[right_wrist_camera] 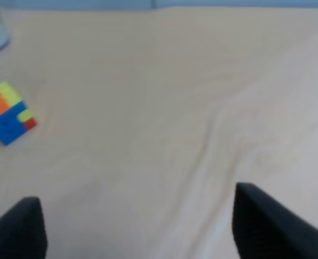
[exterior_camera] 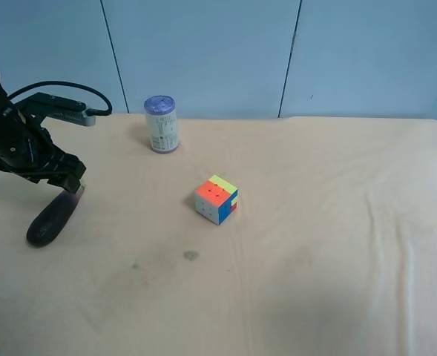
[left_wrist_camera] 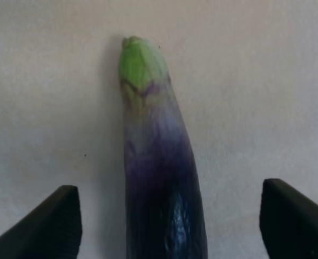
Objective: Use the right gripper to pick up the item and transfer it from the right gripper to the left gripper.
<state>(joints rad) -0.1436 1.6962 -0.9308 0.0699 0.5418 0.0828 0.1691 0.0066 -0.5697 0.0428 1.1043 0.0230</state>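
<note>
Dark purple eggplant [left_wrist_camera: 161, 183], paler neck, green stem end

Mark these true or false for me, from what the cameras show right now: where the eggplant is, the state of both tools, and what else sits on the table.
1. The eggplant lies on the cloth-covered table. True.
2. The left tool is clamped on it. False: its fingers stand apart, clear of it.
3. The right tool holds the puzzle cube. False: it is open and empty.
4. The can stands upright. True.
</note>
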